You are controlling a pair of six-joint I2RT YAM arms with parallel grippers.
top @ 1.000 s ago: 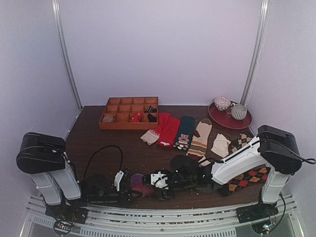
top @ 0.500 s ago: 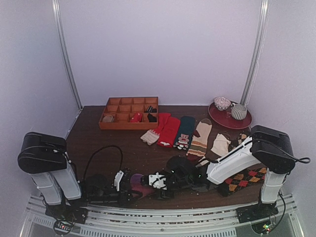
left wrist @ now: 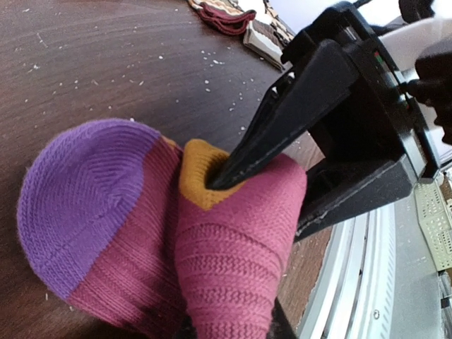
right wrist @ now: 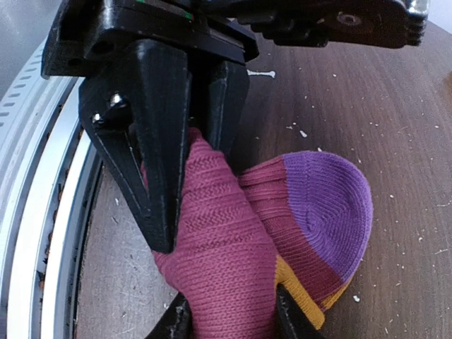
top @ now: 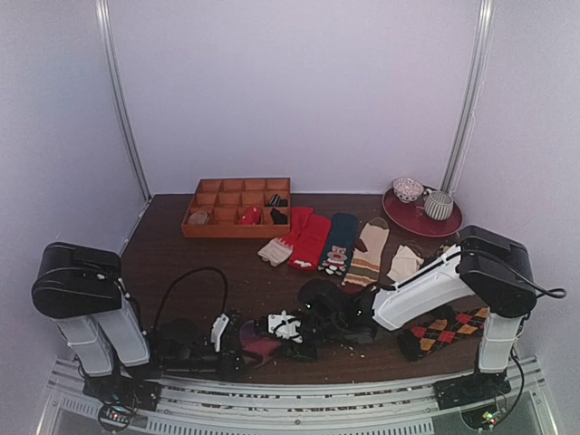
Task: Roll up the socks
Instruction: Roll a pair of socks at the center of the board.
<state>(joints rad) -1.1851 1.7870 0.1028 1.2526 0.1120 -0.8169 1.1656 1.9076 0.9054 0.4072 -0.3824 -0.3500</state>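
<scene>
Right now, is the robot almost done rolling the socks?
Not yet. Done: some rolled bundles, like the red bundle, sit in the orange tray. In hand: the left gripper and right gripper both pinch the maroon sock, only folded. Left: the red socks, green sock, striped sock and argyle socks lie flat.

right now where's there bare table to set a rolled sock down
The widest bare wood lies in front of the orange tray, bordered by the black cable loop and the row of flat socks. Crowded: near centre, where the left gripper and right gripper clamp the maroon sock, and the right side up to the red plate.
</scene>
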